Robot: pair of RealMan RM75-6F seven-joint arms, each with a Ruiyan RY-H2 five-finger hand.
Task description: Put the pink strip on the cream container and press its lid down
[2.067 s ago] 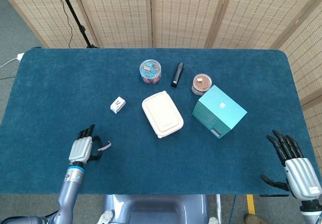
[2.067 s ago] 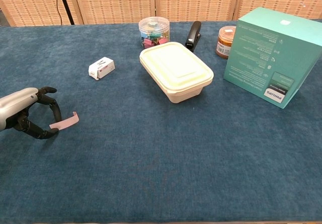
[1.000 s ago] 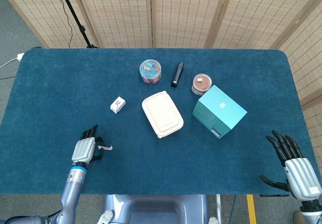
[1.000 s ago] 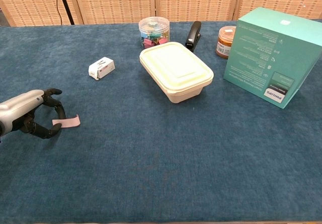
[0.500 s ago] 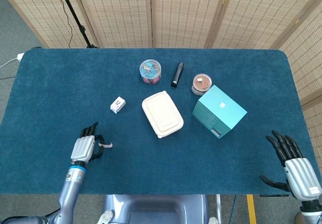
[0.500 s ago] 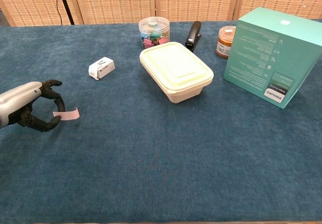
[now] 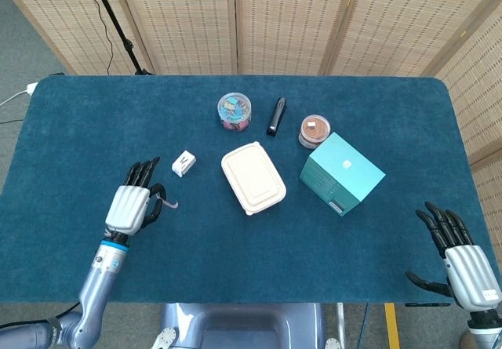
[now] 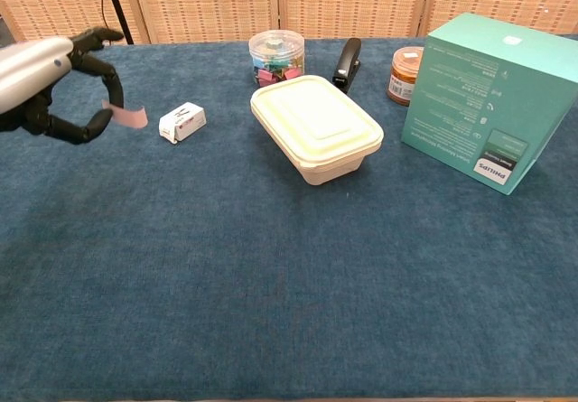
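My left hand (image 7: 131, 205) (image 8: 56, 81) is raised above the table at the left and pinches the pink strip (image 8: 126, 115) (image 7: 167, 201), which sticks out to the right of its fingers. The cream container (image 7: 252, 177) (image 8: 316, 126) sits mid-table with its lid on, well to the right of that hand. My right hand (image 7: 460, 256) hovers at the table's near right corner, fingers spread and holding nothing; the chest view does not show it.
A small white box (image 7: 183, 163) (image 8: 182, 121) lies just right of my left hand. Behind the container stand a clear tub of clips (image 7: 234, 110), a black stapler (image 7: 275, 115) and a brown jar (image 7: 314, 130). A teal box (image 7: 342, 173) (image 8: 489, 99) sits to its right.
My left hand has risen off the table and moved forward and up, carrying the pink strip with it. The right hand has stayed put.
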